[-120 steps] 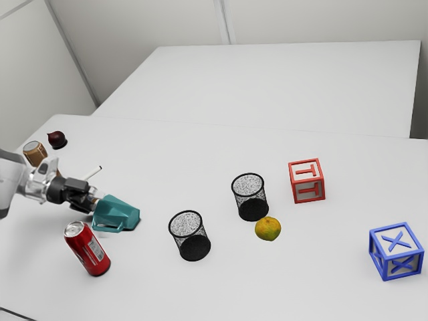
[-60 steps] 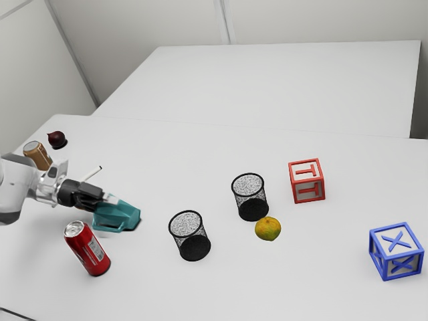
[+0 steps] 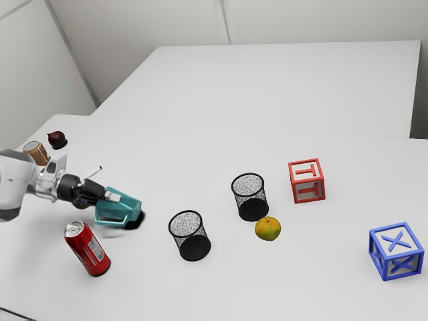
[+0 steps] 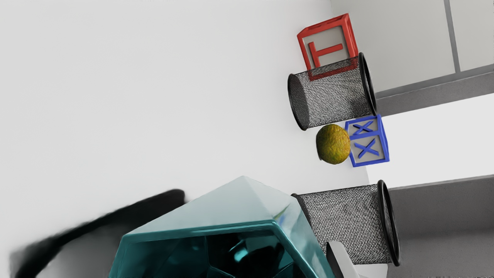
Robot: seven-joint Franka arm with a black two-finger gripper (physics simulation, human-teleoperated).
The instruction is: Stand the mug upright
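In the exterior view the black gripper (image 3: 112,196) is at the near end of the teal mug (image 3: 122,206), shut on its wall near the rim. The mug lies on its side, mouth toward the hand, raised slightly off the table with a dark shadow below it. In the wrist view the gripper (image 4: 332,259) has one light finger against the outside of the mug (image 4: 216,216); the other finger is hidden. The mug's dark inside faces the camera.
A red can (image 3: 87,249) stands close to the mug. Two mesh cups (image 3: 190,236) (image 3: 251,197), an orange fruit (image 3: 268,229), a red block (image 3: 307,180) and a blue block (image 3: 396,251) are farther out. A brown can (image 3: 36,152) and an onion (image 3: 57,139) sit behind the arm.
The hand has reached over the mug's rim and taken hold of its wall. The mug has risen a little from the table, and its shadow has spread out beneath it.
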